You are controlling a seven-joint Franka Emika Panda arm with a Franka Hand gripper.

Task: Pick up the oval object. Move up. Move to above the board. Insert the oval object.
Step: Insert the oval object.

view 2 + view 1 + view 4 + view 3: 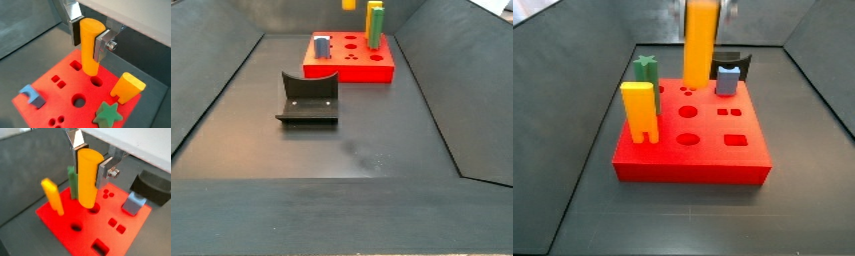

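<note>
Now | two-finger gripper (89,159) clamping slim rigid orange oval peg (87,178) near its top, frame centre | hovering over flat red holed board (133,225) | seeming light, smooth, slip-prone.

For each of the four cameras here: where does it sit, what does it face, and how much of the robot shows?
Wrist view: rides the wrist, looking down the gripper holding the oval object over the board.
Wrist view: opposite side; same gripper, peg.
Side view: close, above the board; peg visible, fingers not clear.
Side view: far, fixture before the board.
All share board and peg.
</note>
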